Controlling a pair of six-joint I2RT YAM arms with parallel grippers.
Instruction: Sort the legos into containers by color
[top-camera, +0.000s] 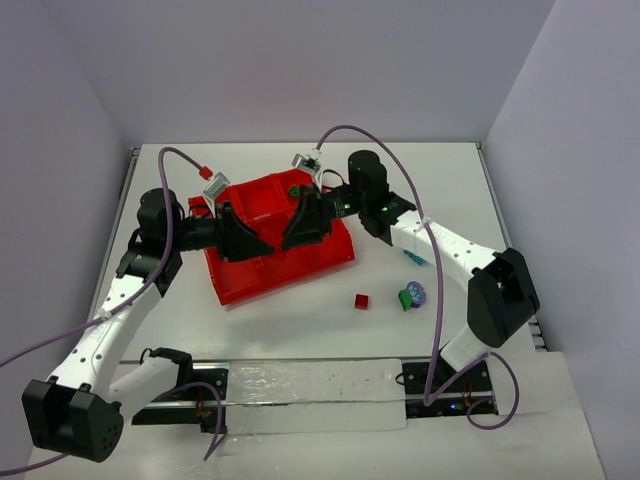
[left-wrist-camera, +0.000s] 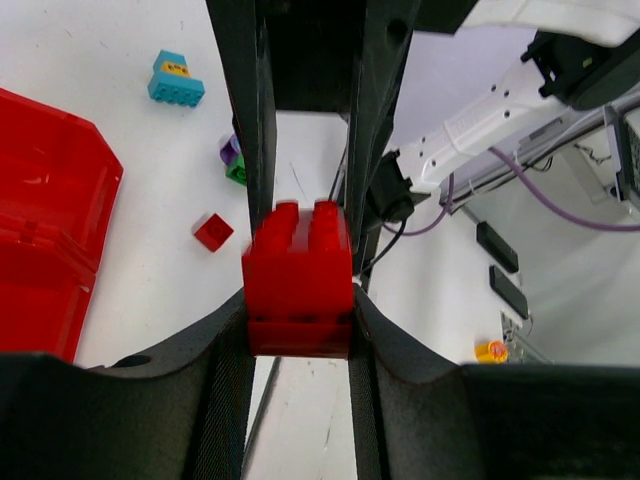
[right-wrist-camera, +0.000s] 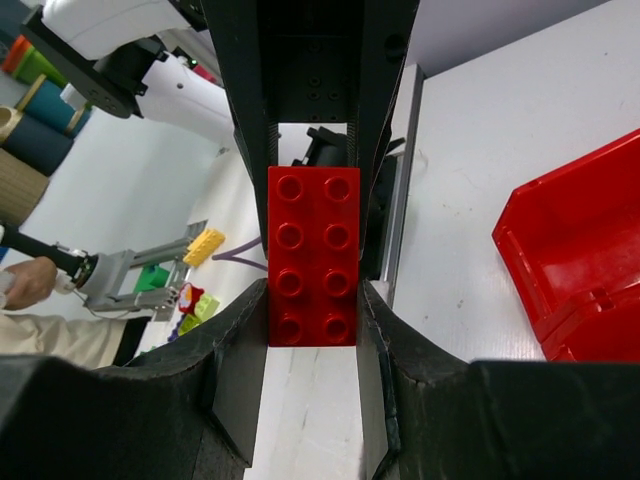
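My left gripper (top-camera: 262, 243) and right gripper (top-camera: 293, 236) meet tip to tip above the red tray (top-camera: 240, 285). In the left wrist view my left gripper (left-wrist-camera: 300, 305) is shut on a red brick (left-wrist-camera: 298, 265). In the right wrist view my right gripper (right-wrist-camera: 312, 305) is shut on a red eight-stud brick (right-wrist-camera: 312, 240). In each wrist view the other gripper's fingers flank the brick's far end. I cannot tell whether this is one brick or two joined. The top view hides it. A green brick (top-camera: 295, 190) lies in a far compartment.
Loose on the table right of the tray are a small red brick (top-camera: 361, 301), a green and purple cluster (top-camera: 411, 296) and a light blue brick (top-camera: 411, 258). The left wrist view shows them too: red (left-wrist-camera: 213, 232), purple-green (left-wrist-camera: 233, 160), blue (left-wrist-camera: 176, 80).
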